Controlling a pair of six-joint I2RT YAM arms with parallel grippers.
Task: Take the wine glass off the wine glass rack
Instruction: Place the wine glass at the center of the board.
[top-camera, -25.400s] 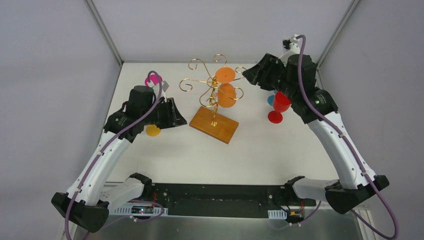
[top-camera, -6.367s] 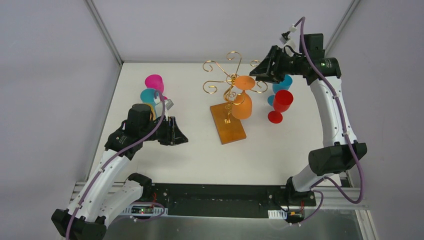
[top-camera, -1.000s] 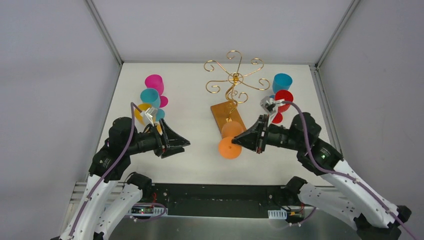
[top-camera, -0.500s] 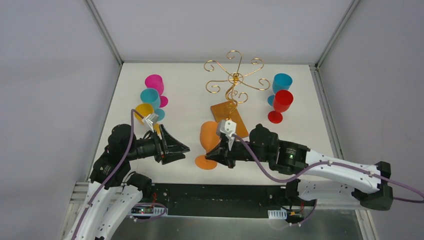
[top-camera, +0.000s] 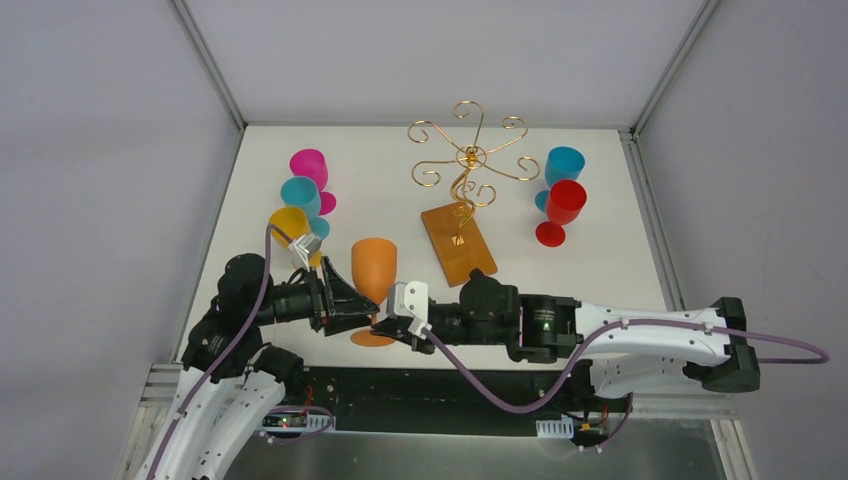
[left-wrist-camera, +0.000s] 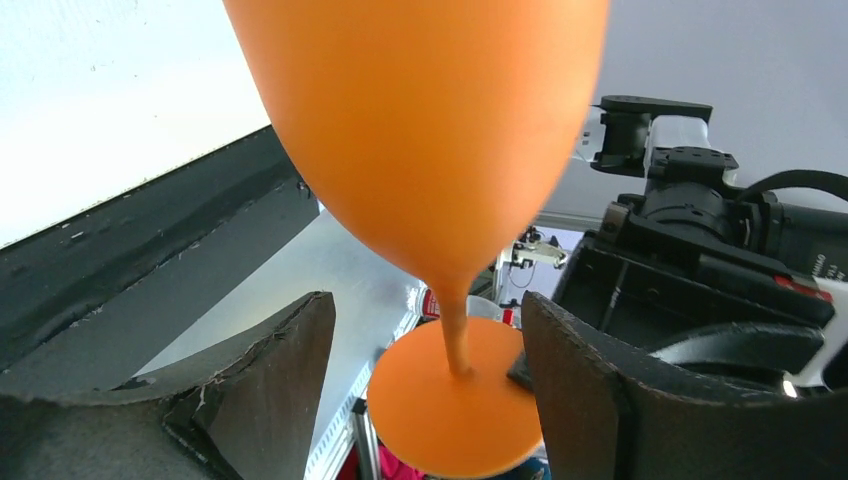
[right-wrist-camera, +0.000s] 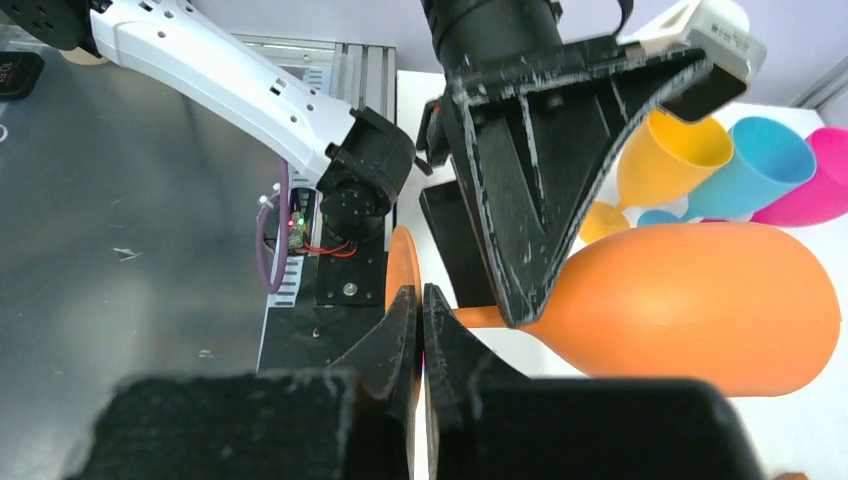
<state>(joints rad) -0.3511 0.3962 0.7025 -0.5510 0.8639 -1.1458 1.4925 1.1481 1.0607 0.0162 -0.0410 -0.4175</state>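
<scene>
The orange wine glass (top-camera: 374, 268) is off the wine glass rack (top-camera: 466, 160) and is held about upright in the air, well above the table near its front edge. My right gripper (top-camera: 387, 328) is shut on the rim of its foot (right-wrist-camera: 403, 262), reaching in from the right. My left gripper (top-camera: 350, 305) is open, with a finger (left-wrist-camera: 270, 385) on either side of the stem (left-wrist-camera: 455, 335), not touching it. The bowl (left-wrist-camera: 420, 130) fills the top of the left wrist view. The gold rack holds no glass and stands on its brown wooden base (top-camera: 458, 243) at the back middle.
Pink (top-camera: 308, 163), teal (top-camera: 299, 190) and yellow (top-camera: 288, 222) glasses stand in a row at the back left, close behind my left arm. A teal glass (top-camera: 565, 162) and a red one (top-camera: 564, 200) stand at the back right. The black base rail (top-camera: 440, 385) runs along the near edge.
My right arm swung left and toward the near edge with the orange glass, bringing its stem between my left gripper's open fingers. The left arm also moved toward the near edge.
</scene>
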